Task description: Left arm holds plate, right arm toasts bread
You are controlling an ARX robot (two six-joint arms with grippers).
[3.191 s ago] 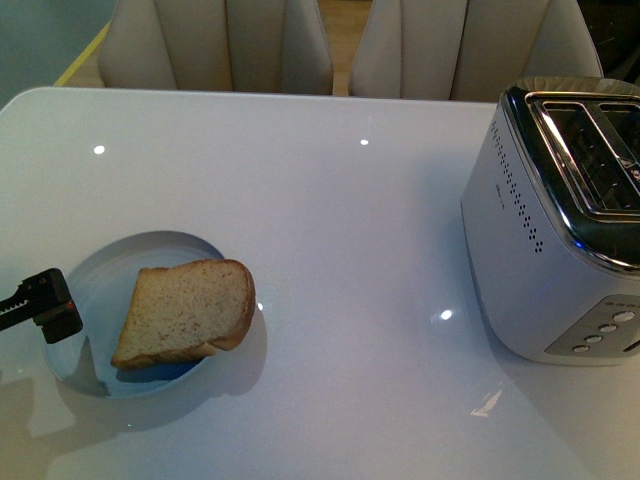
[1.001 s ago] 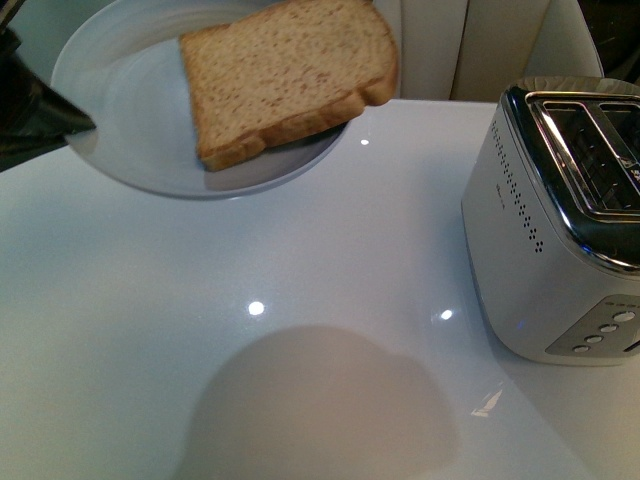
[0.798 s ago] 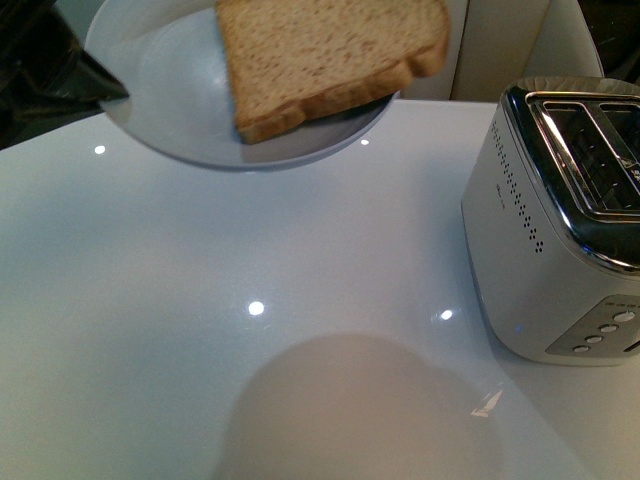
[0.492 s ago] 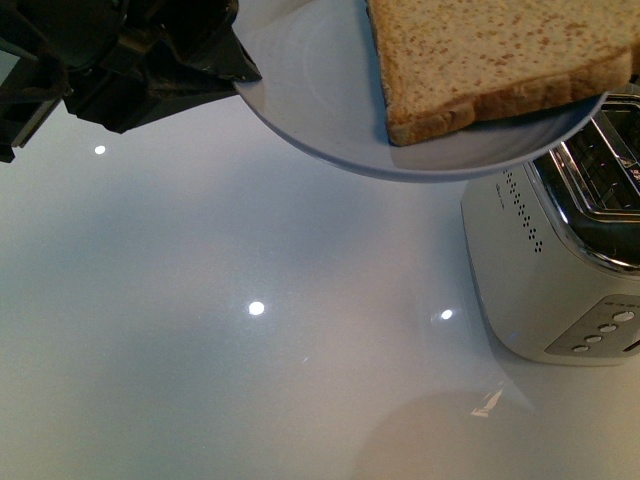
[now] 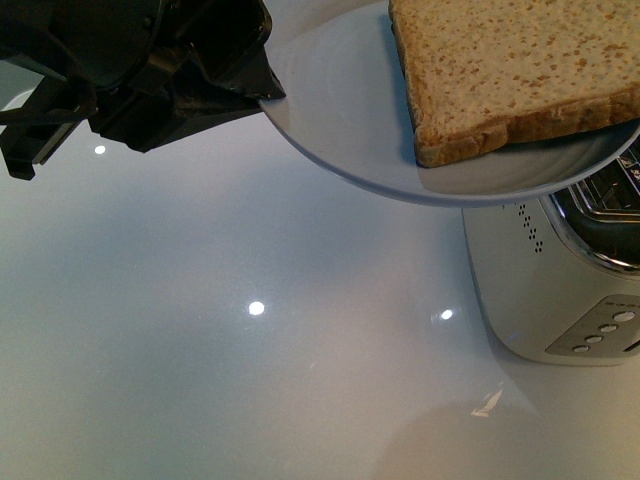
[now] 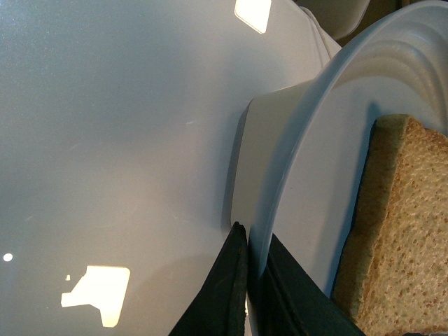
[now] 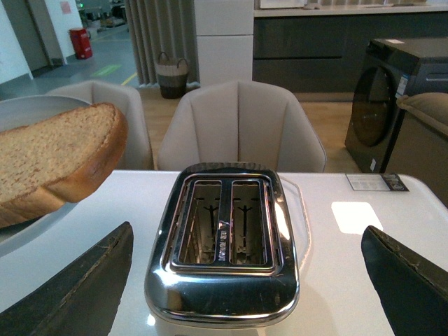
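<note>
My left gripper (image 5: 262, 95) is shut on the rim of the pale blue-grey plate (image 5: 345, 110) and holds it high above the table, next to the toaster (image 5: 560, 290). The bread (image 5: 520, 60), a light brown slice with tan crust, lies on the plate. In the left wrist view the black fingers (image 6: 231, 280) pinch the plate rim (image 6: 280, 189), with the bread (image 6: 399, 238) beside them. My right gripper (image 7: 245, 280) is open and empty above the toaster (image 7: 224, 238), whose two slots show empty. The bread (image 7: 49, 161) reaches in at one side of that view.
The glossy white table (image 5: 200, 330) spreads below the plate. The silver toaster stands at the table's right side with buttons (image 5: 600, 335) on its front. Beige chairs (image 7: 241, 126) stand behind the table.
My left gripper has lifted the plate with the bread off the table and carried it up and to the right, until it overlaps the toaster's top.
</note>
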